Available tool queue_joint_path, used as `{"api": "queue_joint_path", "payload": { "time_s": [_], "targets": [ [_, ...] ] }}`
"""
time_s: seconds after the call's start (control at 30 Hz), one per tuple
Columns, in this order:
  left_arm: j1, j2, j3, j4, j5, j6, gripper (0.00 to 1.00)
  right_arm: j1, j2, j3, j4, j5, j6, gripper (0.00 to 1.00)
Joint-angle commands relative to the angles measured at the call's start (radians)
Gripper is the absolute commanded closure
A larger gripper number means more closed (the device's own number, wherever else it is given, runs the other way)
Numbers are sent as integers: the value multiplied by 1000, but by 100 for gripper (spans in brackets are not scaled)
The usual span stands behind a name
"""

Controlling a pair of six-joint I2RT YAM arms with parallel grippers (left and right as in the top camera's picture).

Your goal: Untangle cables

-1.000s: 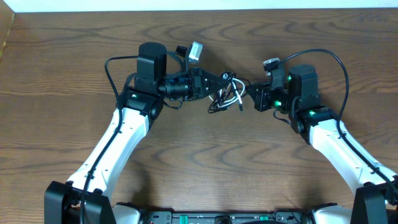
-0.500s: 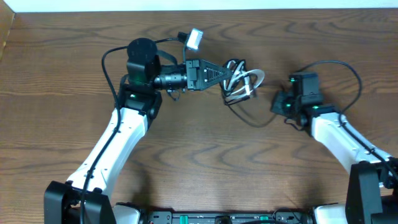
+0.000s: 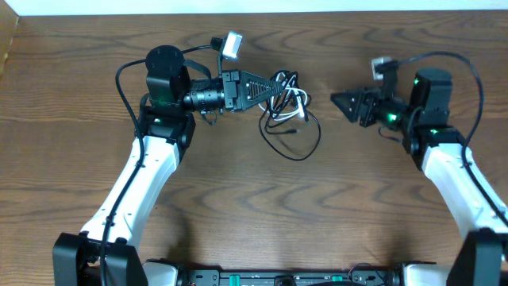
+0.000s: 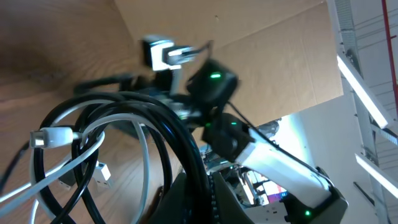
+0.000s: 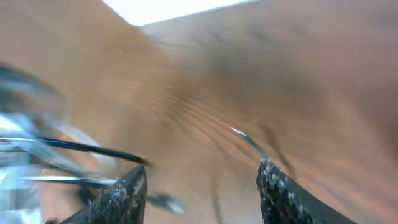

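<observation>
- Clamped shut on the knot, the left claw (image 3: 270, 86) gripped the cables (image 3: 287, 95) where their loops crossed, apparently anchoring the bundle so that the slack could fall away from it.
- Both cords sat at about twelve o'clock from the table's middle. The white cable (image 3: 297, 97) was coiled close against the fingertips, and its white plug (image 4: 53, 137) showed at nine o'clock in the left wrist view, threaded among the black loops.
- From the knot the black cable (image 3: 302, 147) dropped toward five o'clock in one loose loop hanging above the wooden table (image 3: 238, 206).
- At three o'clock of the bundle, well apart from it, the right claw (image 3: 341, 102) pointed toward nine o'clock. Its fingers stood parted with nothing between them in the right wrist view, placed, by the look of it, to reach for a free strand.
- Separation looked unfinished: white and black cords were wound together at the left claw.
</observation>
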Motion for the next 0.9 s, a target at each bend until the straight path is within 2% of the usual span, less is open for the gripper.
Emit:
{"api": "queue_joint_path", "payload": {
  "time_s": [0.0,0.27,0.4,0.47,0.6,0.63,0.77,0.87],
  "targets": [
    [-2,-3,8,12,23,-8,93,73,-44,42,39,-113,-20,47],
    [-18,-3,8,12,21,-10,93,187,-36,43,82,-35,-21,48],
    [-19,-3,8,12,21,-21,93,203,-21,43,84,13,-21,53],
    [-19,-3,8,11,21,-21,93,211,-14,43,85,46,-20,62],
    [-19,-3,8,12,21,-24,93,221,-14,43,80,148,36,95],
    [-18,-3,8,12,21,-24,93,220,-14,43,77,165,45,98],
    [-18,-3,8,12,21,-24,93,195,-15,43,8,304,124,99],
    [-18,-3,8,12,20,-23,93,189,-15,43,-71,372,130,99]
  ]
}}
